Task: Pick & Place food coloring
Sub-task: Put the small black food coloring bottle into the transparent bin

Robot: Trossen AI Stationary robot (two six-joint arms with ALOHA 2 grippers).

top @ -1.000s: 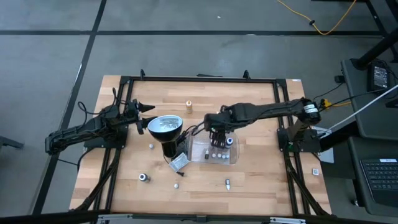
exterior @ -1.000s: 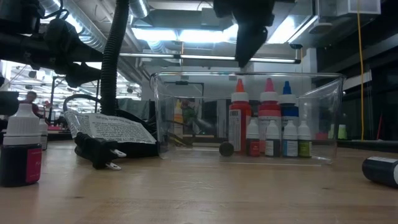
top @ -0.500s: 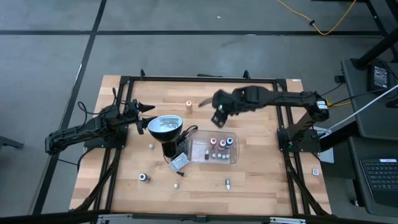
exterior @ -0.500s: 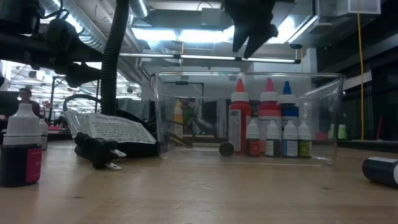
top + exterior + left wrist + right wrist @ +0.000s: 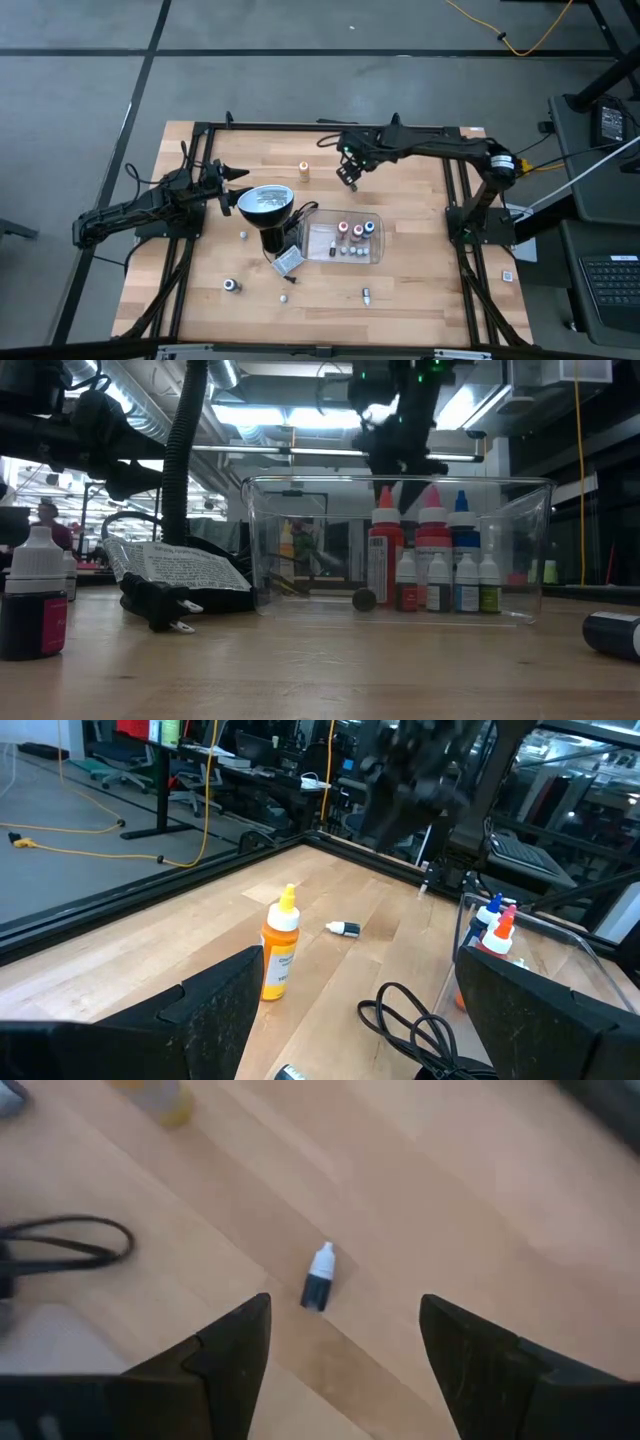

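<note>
- Right gripper, fingers apart and empty, hovers above a small dark bottle lying on the table.
- Best approach: descend straight, straddling its middle.
- Left gripper, open, waits beside the lamp.

Right gripper is hanging over the table's far side, its 2 fingers spread wide; left gripper is waiting at the left, fingers apart.
</note>
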